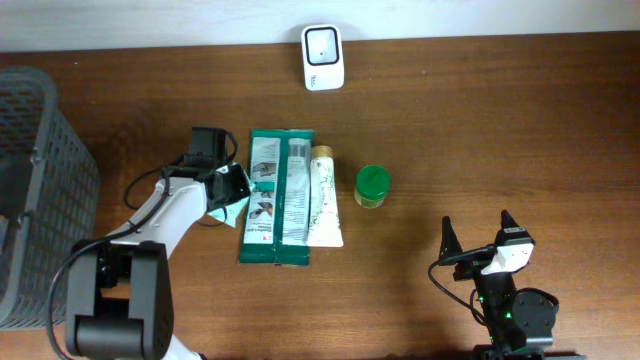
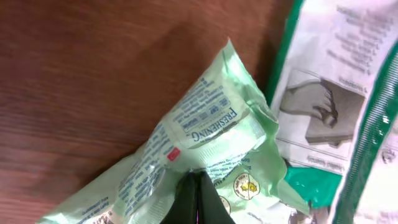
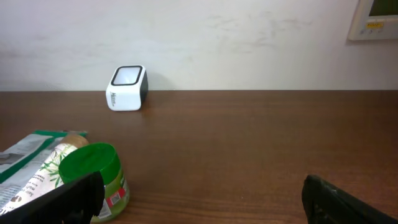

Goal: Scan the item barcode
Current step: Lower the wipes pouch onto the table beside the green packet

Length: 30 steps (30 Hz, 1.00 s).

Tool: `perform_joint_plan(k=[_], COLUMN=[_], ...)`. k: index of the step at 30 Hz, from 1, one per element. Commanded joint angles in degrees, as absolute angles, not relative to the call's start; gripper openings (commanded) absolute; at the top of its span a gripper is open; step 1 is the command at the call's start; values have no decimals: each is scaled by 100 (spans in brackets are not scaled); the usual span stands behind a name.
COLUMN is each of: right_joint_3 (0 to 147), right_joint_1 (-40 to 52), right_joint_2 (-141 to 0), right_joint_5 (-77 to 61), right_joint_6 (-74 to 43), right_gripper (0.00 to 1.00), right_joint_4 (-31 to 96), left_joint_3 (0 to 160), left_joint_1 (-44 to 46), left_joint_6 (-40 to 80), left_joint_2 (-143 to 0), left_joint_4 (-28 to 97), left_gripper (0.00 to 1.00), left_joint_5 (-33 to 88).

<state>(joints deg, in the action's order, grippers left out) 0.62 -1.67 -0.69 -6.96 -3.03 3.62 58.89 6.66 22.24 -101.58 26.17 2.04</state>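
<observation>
A crumpled light green wipes packet [image 2: 205, 124] lies on the table left of the other items, also seen in the overhead view [image 1: 231, 208]. My left gripper [image 2: 198, 186] is shut, its two black fingertips pressed together and pinching the packet's film; from overhead the left gripper [image 1: 230, 188] sits right over it. The white barcode scanner [image 1: 322, 57] stands at the table's back edge, its window facing up, and shows far off as the scanner [image 3: 127, 88]. My right gripper [image 1: 478, 240] stands wide open and empty near the front right, its fingers [image 3: 59, 199] low at the frame's bottom.
A flat dark green and white package [image 1: 278, 198] lies beside the packet, a white tube [image 1: 324, 195] against its right side. A green-lidded jar [image 1: 372, 186] stands right of the tube. A grey mesh basket [image 1: 40, 190] fills the left edge.
</observation>
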Motion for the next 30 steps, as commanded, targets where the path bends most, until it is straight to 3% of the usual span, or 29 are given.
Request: perform_joint_plan(k=[1, 5, 10, 30], right_joint_3=[32, 32, 32, 32], right_joint_1=[-152, -152, -152, -152], right_joint_2=[-36, -36, -36, -36], right_joint_5=[-725, -725, -727, -725], right_joint_6=[-344, -342, -342, -342], right_gripper=[98, 98, 98, 99], right_joint_4=[388, 388, 388, 388], left_joint_3=[6311, 6685, 6589, 6657], left_joint_1=[679, 681, 681, 683], left_joint_6=[1778, 1772, 2381, 2169], left_joint_2=[-10099, -9351, -9262, -11198], left_joint_4=[2961, 3562, 3909, 3398], left_gripper=[1, 5, 0, 0], left_joint_5=[655, 185, -1020, 309])
